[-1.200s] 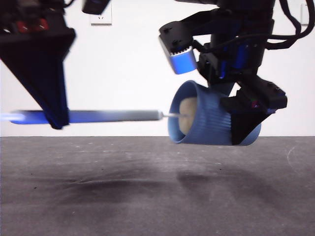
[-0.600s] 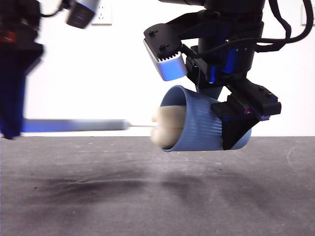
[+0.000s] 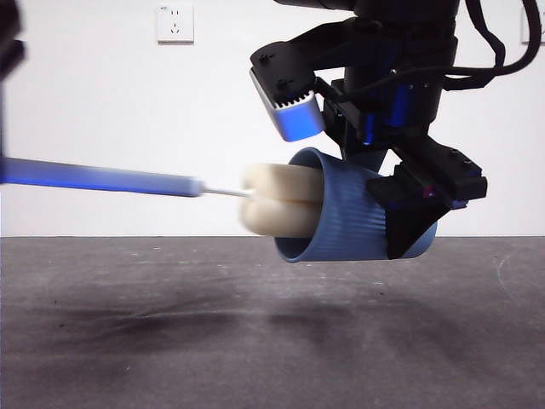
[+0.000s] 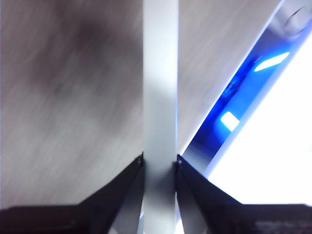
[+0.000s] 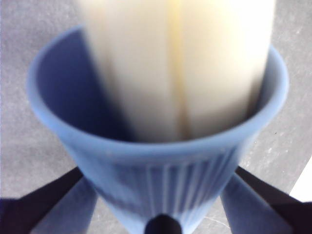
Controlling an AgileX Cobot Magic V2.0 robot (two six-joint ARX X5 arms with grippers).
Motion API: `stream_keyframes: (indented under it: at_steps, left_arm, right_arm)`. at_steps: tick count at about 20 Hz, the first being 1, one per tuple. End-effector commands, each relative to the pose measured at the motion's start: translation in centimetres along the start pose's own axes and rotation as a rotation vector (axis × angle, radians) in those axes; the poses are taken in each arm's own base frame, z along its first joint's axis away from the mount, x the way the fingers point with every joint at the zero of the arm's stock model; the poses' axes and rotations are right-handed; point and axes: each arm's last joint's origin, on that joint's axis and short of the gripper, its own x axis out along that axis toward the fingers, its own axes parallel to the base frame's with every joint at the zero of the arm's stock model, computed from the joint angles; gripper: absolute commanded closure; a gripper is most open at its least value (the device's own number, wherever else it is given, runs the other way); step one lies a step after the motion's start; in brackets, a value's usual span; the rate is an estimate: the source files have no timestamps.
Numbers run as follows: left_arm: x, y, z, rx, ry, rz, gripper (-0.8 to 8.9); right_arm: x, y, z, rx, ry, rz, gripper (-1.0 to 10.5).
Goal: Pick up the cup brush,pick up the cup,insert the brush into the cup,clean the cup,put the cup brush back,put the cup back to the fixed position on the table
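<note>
While the cup brush lies nearly level in the air above the table, its grey handle runs in from the far left of the front view, where the left gripper sits mostly out of that picture. The left wrist view shows why the handle holds so steady: the two black jaws are clenched against its sides, pinching it crosswise so the brush sticks out at about a right angle to the gripper. That grip far back on the handle leaves the full length free to reach into a cup.

Moving right, a thin wire neck joins the handle to the cream sponge head, which is partly outside and partly within the mouth of the cup. The cup is held on its side, mouth facing the brush, so the head can travel straight along its axis. In the right wrist view the sponge fills much of the opening.

Farthest right, the right gripper grasps the ribbed blue wall near the narrow base, jaws on either side, leaving the rim unobstructed. Judging by this, the cleaning stroke is under way, with both items clear of the table.
</note>
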Motion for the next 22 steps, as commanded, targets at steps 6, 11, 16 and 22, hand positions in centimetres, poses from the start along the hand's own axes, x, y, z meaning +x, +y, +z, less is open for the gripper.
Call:
stream_keyframes:
  at_steps: [6, 11, 16, 22]
  left_arm:
    - [4.9, -1.6, 3.8, 0.050, 0.028, -0.070, 8.22]
    - [5.1, -2.9, 3.8, 0.079, 0.060, -0.089, 8.22]
    - [5.2, -2.9, 4.7, 0.023, -0.028, -0.087, 8.22]
    - [4.7, -2.6, 3.5, 0.013, 0.065, 0.000, 8.22]
  right_arm:
    - [0.0, 0.1, 0.7, 0.002, -0.031, -0.019, 9.6]
    - [0.0, 0.0, 0.6, 0.003, -0.030, -0.019, 9.6]
    - [-0.3, 0.3, 1.1, 0.009, -0.045, -0.024, 9.6]
    - [-0.4, 0.4, 1.1, 0.069, -0.035, -0.020, 9.6]
